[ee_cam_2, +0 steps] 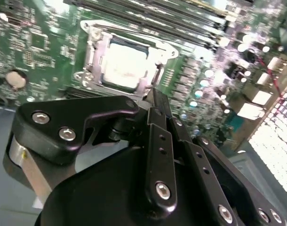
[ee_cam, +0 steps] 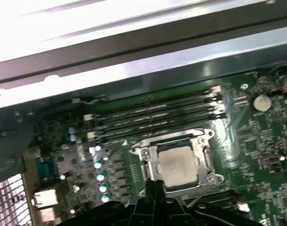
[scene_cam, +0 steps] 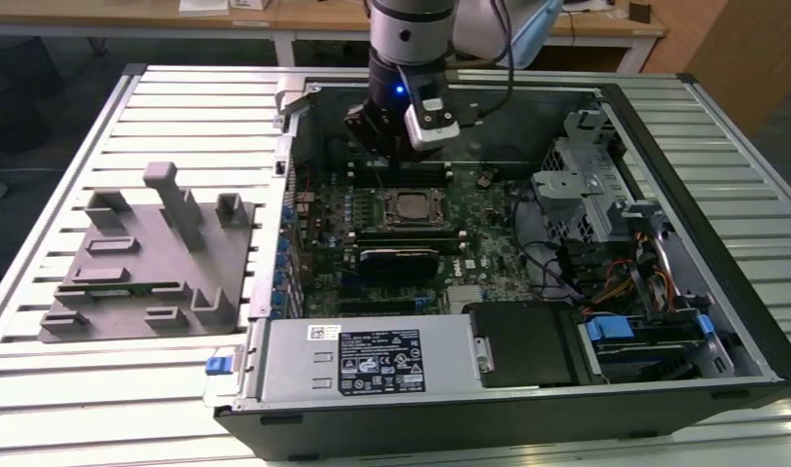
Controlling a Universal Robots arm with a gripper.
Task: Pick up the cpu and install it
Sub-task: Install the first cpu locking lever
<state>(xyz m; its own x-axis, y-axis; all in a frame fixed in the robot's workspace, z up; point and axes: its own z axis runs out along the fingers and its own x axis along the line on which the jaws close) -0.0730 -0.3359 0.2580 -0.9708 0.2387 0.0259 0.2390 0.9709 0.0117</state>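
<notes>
The cpu [scene_cam: 409, 206] is a small square chip with a pale silvery top. It lies flat inside the metal-framed socket [scene_cam: 383, 207] of the green motherboard [scene_cam: 486, 243], within the open computer case. In both wrist views the cpu [ee_cam_2: 124, 63] [ee_cam: 179, 167] sits level in the socket frame [ee_cam: 147, 156]. My gripper [scene_cam: 395, 161] hangs above the board just behind the socket, over the memory slots. Its black fingers [ee_cam: 154, 184] are shut together with nothing between them, and their tips are close to the edge of the cpu without touching it.
A large grey slotted plastic block [scene_cam: 149, 253] lies on the slatted table at the exterior view's left. The power supply [scene_cam: 369, 360] fills the case front, drive cages and cables [scene_cam: 603, 214] stand at the right, and memory slots [ee_cam: 153, 115] run behind the socket.
</notes>
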